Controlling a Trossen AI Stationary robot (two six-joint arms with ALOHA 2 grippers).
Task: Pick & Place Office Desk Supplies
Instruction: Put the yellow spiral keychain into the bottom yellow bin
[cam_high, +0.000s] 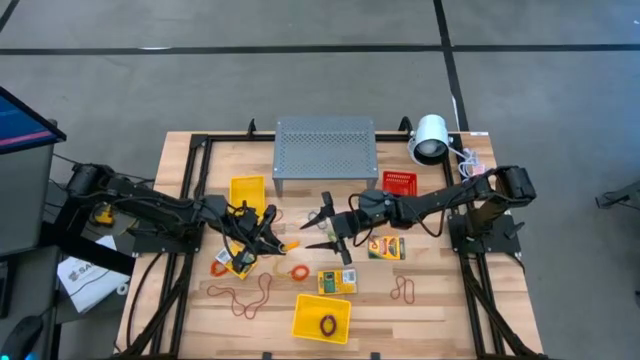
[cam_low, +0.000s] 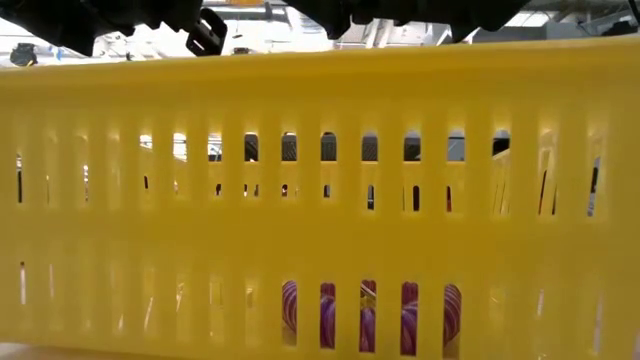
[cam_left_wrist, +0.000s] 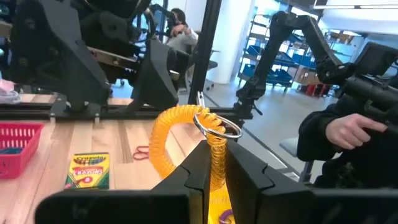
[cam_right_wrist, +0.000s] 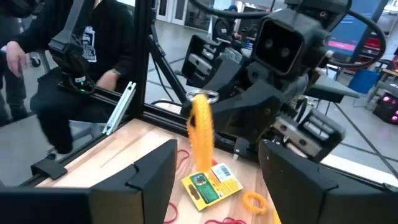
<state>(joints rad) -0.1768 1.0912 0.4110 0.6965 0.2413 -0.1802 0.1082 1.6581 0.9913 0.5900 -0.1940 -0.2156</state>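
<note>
An orange spiral coil keyring (cam_left_wrist: 186, 140), with a metal ring at its end, hangs pinched between the fingers of the left gripper (cam_left_wrist: 214, 171), which are closed tight on it. It is lifted clear of the table (cam_high: 430, 320), a little in front of the grey perforated stand (cam_high: 325, 148) and to its left. The right gripper (cam_high: 335, 232) hovers in front of the stand too, just across from the left one, its jaws roughly half open with nothing in them.

The step looks like handing the coil to the right gripper. To do it well, keep the pinch firm; the coil is springy and may swing or stretch, so move slowly and let the right gripper close on it before releasing.

A crayon box (cam_right_wrist: 211, 183) lies beneath the coil, another (cam_high: 387, 247) sits by the right arm. The yellow basket (cam_high: 321, 318), farthest forward of the stand, holds a band. Rubber bands (cam_high: 245, 297) litter the table, and the right gripper stands close enough to foul a careless swing.
</note>
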